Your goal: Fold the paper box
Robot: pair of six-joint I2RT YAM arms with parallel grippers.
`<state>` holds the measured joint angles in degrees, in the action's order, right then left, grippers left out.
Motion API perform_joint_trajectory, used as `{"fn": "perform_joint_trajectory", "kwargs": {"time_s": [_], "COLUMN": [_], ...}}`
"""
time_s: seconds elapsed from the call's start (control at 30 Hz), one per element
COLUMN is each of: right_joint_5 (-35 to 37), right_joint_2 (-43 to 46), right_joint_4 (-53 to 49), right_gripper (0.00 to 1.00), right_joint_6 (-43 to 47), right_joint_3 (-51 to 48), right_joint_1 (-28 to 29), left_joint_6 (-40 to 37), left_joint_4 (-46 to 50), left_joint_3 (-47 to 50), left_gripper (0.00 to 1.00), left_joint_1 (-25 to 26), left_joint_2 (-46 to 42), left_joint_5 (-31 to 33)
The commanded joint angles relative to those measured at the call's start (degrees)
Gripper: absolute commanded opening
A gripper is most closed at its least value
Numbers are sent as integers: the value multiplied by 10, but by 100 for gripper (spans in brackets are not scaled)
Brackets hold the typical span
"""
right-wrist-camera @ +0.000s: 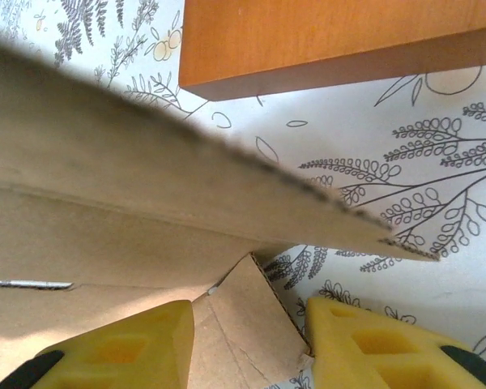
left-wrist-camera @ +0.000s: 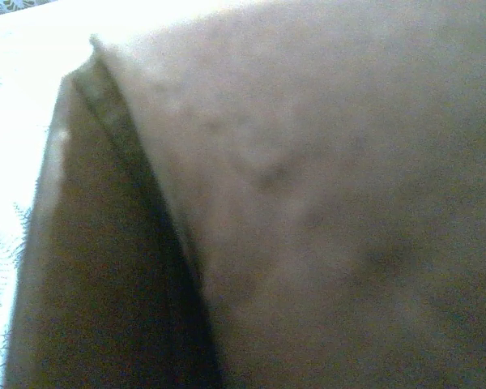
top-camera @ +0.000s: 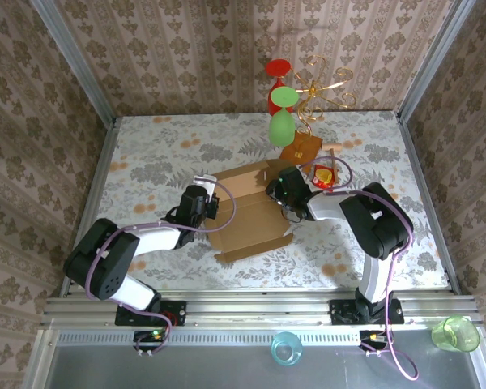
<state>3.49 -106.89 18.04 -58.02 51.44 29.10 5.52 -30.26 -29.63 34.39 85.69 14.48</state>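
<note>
Left end effector (top-camera: 204, 203): closed, at left edge of paper box (top-camera: 247, 215); whether it pinches cardboard, cannot tell. Right end effector (right-wrist-camera: 247, 344): yellow fingers (right-wrist-camera: 121, 352) partly apart, small flap corner between them. Box lies in middle of bench (top-camera: 162, 154), between both arms. Orange wooden block (right-wrist-camera: 340, 40) just behind.

The paper box (top-camera: 247, 219) is matt, fibrous corrugated cardboard with ragged cut edges; the wooden block (right-wrist-camera: 332, 36) looks smooth and faintly satiny.
</note>
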Motion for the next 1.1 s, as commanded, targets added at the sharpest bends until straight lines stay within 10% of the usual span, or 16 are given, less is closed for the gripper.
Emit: {"fn": "perform_joint_trajectory", "kwargs": {"time_s": [0.0, 1.07], "right_joint_5": [-8, 80], "right_joint_2": [4, -21], "right_joint_4": [24, -105], "right_gripper": [40, 36], "right_joint_6": [28, 128], "right_joint_3": [10, 101], "right_joint_1": [15, 75], "left_joint_6": [-21, -22], "left_joint_4": [27, 33], "left_joint_3": [-11, -11], "left_gripper": [0, 0], "left_joint_1": [-4, -3], "left_joint_2": [15, 8], "left_joint_5": [-4, -4]}}
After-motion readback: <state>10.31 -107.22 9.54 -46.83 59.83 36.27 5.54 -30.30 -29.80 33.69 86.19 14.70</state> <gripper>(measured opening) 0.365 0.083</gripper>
